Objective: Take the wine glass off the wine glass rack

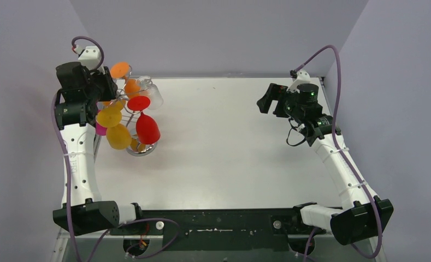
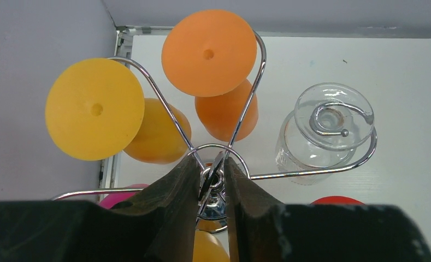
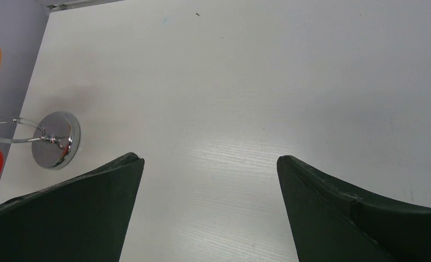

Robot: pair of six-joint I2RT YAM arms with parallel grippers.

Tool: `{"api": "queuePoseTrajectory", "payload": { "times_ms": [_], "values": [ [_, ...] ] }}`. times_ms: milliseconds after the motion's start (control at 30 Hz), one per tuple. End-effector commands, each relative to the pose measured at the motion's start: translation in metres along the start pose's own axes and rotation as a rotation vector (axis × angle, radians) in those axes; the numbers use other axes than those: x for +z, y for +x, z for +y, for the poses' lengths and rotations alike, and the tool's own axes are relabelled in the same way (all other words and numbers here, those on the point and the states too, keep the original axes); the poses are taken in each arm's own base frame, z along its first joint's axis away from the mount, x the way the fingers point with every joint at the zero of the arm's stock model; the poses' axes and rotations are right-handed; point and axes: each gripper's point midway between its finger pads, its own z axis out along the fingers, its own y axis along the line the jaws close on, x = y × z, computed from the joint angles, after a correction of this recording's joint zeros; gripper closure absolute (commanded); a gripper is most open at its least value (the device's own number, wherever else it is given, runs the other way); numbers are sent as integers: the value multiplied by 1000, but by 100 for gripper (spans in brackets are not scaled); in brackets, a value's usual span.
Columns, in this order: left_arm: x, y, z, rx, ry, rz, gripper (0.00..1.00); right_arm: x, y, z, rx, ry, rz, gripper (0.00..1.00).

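The wine glass rack (image 1: 142, 148), silver wire on a round shiny base, stands at the table's far left. Glasses hang upside down from its arms: clear (image 1: 152, 93), orange (image 1: 120, 69), yellow (image 1: 109, 116), red (image 1: 146, 128) and pink (image 1: 100, 130). My left gripper (image 1: 105, 87) is above the rack. In the left wrist view my left gripper (image 2: 210, 161) is shut on the rack's top hub (image 2: 217, 177), with the yellow (image 2: 94, 109), orange (image 2: 209, 46) and clear (image 2: 325, 128) glasses beyond. My right gripper (image 1: 265, 103) is open and empty above the table's right side.
The left and back walls stand close to the rack. In the right wrist view the open right gripper (image 3: 210, 159) looks across bare white table (image 3: 257, 82) toward the rack's base (image 3: 54, 140) at the far left. A dark strip runs along the near table edge (image 1: 218, 221).
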Motion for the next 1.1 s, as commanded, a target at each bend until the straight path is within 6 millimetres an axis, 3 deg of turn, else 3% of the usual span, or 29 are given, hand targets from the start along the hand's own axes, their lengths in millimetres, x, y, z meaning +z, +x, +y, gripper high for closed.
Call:
{"api": "queuePoseTrajectory", "payload": {
  "times_ms": [0,200,400,533,733,1067],
  "values": [
    [3,-4,-2,26,56,-19,77,-5,-12,6,4,-18,-47,0],
    [4,-4,-1,20,71,-20,77,-1,-10,6,12,-18,-36,0],
    [5,-5,-2,27,84,-25,87,2,-7,5,12,-16,-27,0],
    [2,-5,-2,26,86,-27,100,4,-6,4,16,-15,-22,0],
    [1,-7,-6,27,109,-39,100,7,-5,4,20,-12,-8,0],
    [-9,-30,-24,8,196,-113,100,7,-5,3,25,-5,-9,0]
  ]
}}
